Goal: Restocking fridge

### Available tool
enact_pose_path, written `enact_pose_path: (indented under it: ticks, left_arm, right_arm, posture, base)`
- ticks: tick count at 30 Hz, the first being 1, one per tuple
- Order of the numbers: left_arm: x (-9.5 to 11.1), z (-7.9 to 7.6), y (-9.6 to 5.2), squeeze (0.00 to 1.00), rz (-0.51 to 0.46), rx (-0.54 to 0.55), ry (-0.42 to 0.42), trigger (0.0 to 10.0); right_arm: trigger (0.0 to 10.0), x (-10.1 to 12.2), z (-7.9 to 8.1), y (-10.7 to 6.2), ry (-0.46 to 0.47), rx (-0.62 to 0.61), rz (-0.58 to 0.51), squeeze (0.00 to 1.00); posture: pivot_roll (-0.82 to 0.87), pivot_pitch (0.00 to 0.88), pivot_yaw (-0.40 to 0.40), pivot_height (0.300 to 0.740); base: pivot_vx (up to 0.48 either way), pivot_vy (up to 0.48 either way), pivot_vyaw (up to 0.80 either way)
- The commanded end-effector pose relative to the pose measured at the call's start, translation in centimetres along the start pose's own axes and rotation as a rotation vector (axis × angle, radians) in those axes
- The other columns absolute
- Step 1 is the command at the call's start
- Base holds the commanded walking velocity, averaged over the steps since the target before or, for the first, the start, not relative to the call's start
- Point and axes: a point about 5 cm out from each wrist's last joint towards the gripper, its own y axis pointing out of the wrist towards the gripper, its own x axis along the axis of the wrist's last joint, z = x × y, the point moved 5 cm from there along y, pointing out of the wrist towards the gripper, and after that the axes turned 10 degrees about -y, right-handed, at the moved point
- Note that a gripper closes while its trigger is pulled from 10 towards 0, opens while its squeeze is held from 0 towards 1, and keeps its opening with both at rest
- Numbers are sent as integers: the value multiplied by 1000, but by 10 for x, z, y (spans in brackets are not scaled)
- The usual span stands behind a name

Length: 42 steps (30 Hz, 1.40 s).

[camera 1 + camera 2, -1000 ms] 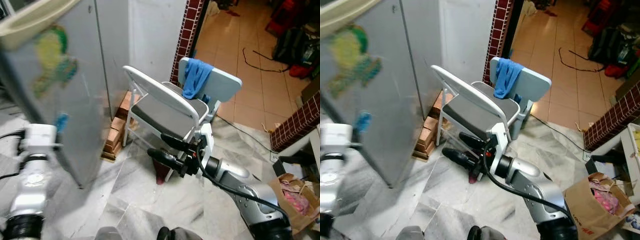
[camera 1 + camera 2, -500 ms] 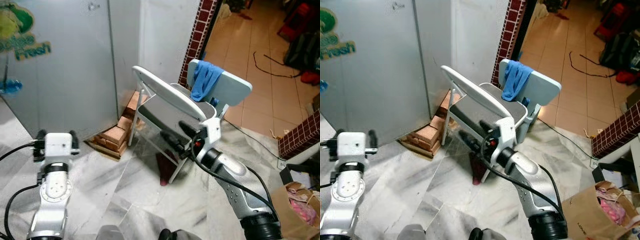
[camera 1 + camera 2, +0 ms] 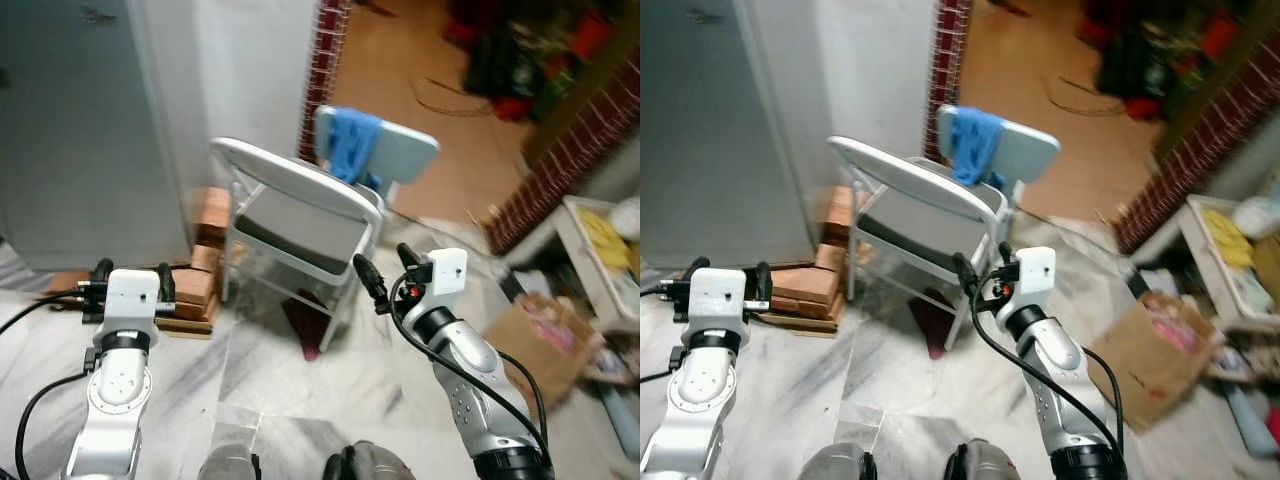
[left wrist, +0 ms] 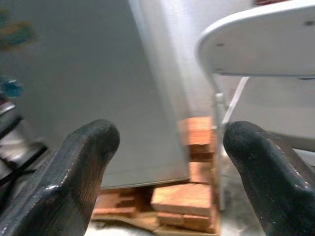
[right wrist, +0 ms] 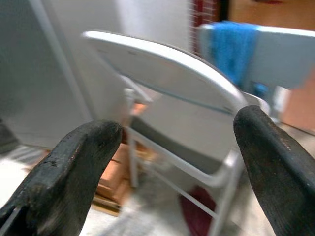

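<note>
Since 1.0 s ago, camera swung right; fridge (image 3: 70,130) door shut, ahead-left of left tool (image 3: 130,285). Both tools spread, empty; right tool (image 3: 385,275) faced folding chair (image 3: 300,215). Step: fetching stock. Next: locate items, likely paper bag (image 3: 1150,355).

No readable text anywhere. Fridge (image 4: 88,88) has a sticker (image 4: 19,33) w/ colored shapes, too blurred to read. Paper bag (image 3: 1140,350): any print too smeared to read.
</note>
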Motion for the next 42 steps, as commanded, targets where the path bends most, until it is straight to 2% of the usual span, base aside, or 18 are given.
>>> enact_pose_path:
  ticks: [1,8,14,21,26,33,36,42]
  left_arm:
    - [2,-8,0,0,-2,-24,-10,10000]
    - [0,-13,-9,0,18,-49,-39,10000]
    - [-9,-22,-19,0,49,-81,-48,10000]
    - [-4,-25,-12,0,33,-97,-47,10000]
    - [-5,-31,-11,0,25,-116,-9,10000]
    - [-6,-36,-7,0,29,-133,44,10000]
    - [-5,-36,-6,0,26,-133,50,10000]
    - [-3,-34,-3,0,11,-140,85,10000]
  right_arm:
    - [10000,-3,-13,-4,-15,-50,10,0]
    - [10000,-6,-27,-11,-26,-151,8,0]
    - [10000,-16,-38,-22,-19,-235,28,0]
    - [10000,-12,-45,-16,-32,-268,15,0]
    - [10000,-11,-48,-13,-42,-268,8,0]
    - [10000,-5,-39,-4,-36,-209,-22,0]
    - [10000,0,-35,-3,-60,-184,-45,0]
    - [10000,-1,-35,1,-18,-201,-55,0]
  posture:
    - [136,106,-89,740]
    - [141,98,-88,740]
    - [136,67,-78,740]
    - [131,51,-83,740]
    - [134,42,-86,740]
    - [143,29,-86,740]
    - [146,26,-84,740]
    - [159,19,-76,740]
  base:
    - [0,480,0]
    - [0,480,-185]
    - [0,480,-800]
    - [0,480,-800]
    - [0,480,-800]
    - [-213,260,0]
    - [-355,242,652]
    - [-315,134,773]
